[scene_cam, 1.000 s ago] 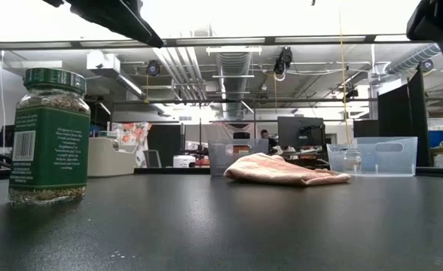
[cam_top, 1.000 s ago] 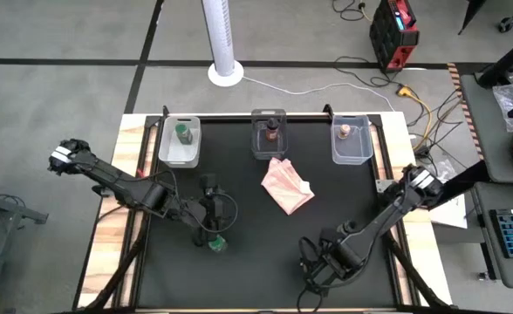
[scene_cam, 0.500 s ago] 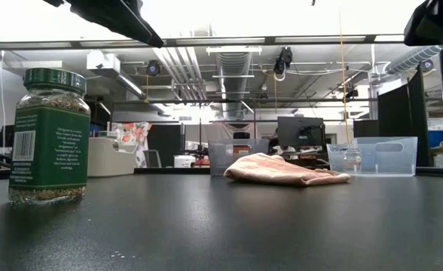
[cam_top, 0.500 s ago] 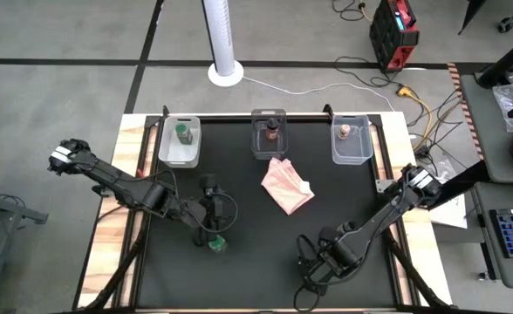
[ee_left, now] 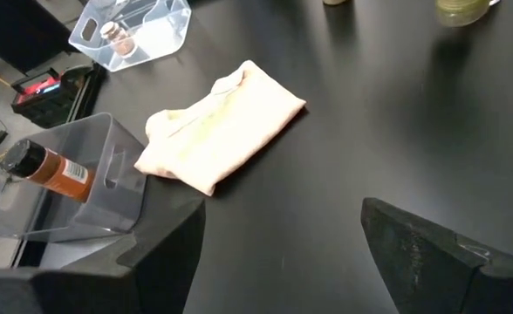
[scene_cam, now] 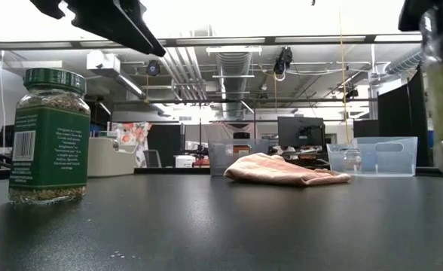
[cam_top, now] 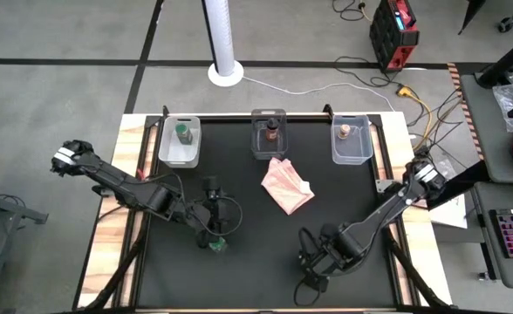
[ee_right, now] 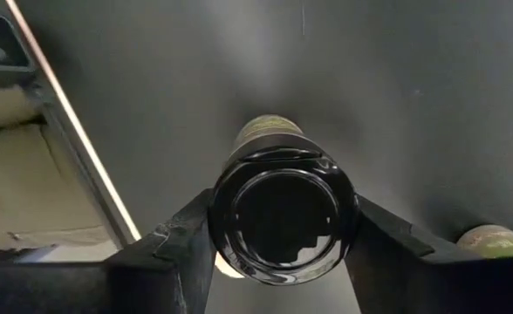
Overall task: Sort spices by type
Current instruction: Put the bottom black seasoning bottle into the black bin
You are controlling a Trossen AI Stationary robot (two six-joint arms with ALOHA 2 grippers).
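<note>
here the right claw (ee_right: 283,253) clamps a black-lidded jar (ee_right: 283,214) whose label is hidden, left claw (ee_left: 278,253) wide.

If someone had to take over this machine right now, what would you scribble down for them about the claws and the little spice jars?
Right claw: shut on a black-lidded jar, lifted at the table's near side.
Left claw: open, above the green-lidded jar standing near front left.
Done: one jar in each far bin: green-lidded left, dark-lidded middle, tan-lidded right.
Left: bin the held jar, the green one, and another jar near the right claw. Pink cloth lies mid-table.
</note>
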